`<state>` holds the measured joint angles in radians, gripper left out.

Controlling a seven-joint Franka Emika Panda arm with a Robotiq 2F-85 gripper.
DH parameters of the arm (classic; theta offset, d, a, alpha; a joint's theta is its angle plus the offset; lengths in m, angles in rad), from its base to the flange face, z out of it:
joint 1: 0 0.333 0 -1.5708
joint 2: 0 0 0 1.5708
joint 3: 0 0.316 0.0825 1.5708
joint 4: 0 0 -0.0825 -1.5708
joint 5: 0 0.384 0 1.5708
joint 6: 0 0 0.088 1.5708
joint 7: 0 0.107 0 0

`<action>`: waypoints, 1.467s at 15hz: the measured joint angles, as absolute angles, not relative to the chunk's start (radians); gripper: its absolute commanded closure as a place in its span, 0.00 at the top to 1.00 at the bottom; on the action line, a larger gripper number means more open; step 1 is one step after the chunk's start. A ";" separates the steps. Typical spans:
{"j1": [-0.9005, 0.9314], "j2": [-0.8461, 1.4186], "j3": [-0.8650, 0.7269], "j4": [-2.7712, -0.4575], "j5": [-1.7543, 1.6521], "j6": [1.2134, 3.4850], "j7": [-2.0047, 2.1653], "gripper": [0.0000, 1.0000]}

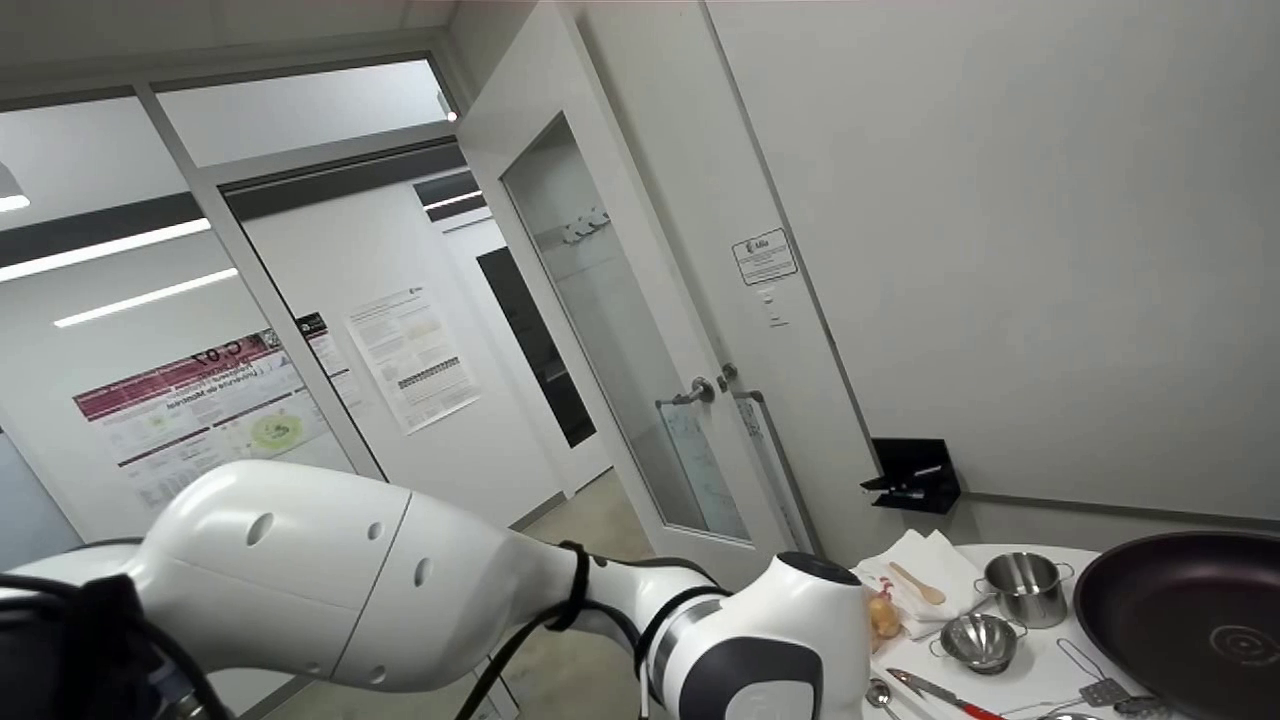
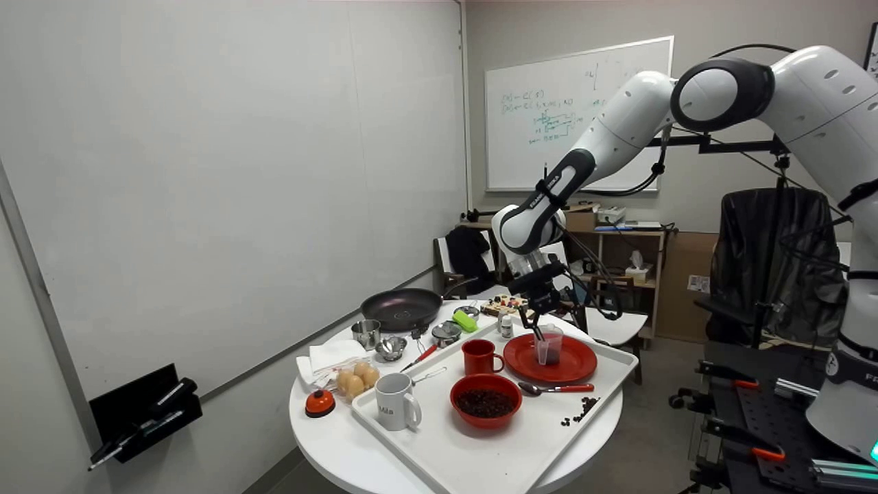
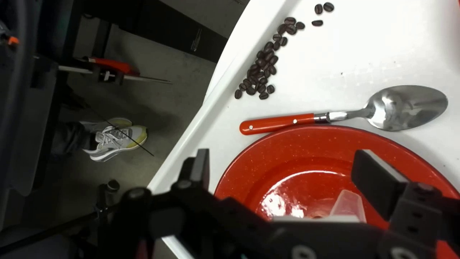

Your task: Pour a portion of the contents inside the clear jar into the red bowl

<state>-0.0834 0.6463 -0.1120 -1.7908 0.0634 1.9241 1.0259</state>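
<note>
Nearest of all, at the foot of the wrist view, is the gripper (image 3: 285, 171), its fingers (image 3: 373, 183) spread well apart with no grip on anything to be seen. Close by their tips the clear jar (image 2: 547, 343) stands on the red plate (image 2: 582, 358); the wrist view shows a sliver of it between the fingers, nearer the one on the picture's right, the rest hidden. Its long axis looks upright, so the fingers should take it across its sides; whether a fingertip touches it I cannot tell. Dark contents (image 2: 551, 357) lie low in it. Well apart, past the red-handled spoon (image 3: 337, 116), is the red bowl (image 2: 485, 422), holding a bed of dark beans (image 2: 485, 403), and coffee beans (image 3: 268, 55) lie loose on the tray (image 2: 494, 460). What the red mug (image 2: 478, 359) holds does not show. Any pour, I judge, calls for gripping the jar and carrying it over the spoon to the bowl
</note>
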 measured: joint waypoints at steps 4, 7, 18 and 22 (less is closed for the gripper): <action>-0.051 0.642 -0.155 -1.801 0.063 1.964 1.150 1.00; -0.032 0.633 -0.177 -1.811 0.064 2.006 1.294 1.00; -0.013 0.633 -0.198 -1.848 0.028 2.200 1.417 1.00; 0.027 0.632 -0.222 -1.880 -0.022 2.317 1.462 1.00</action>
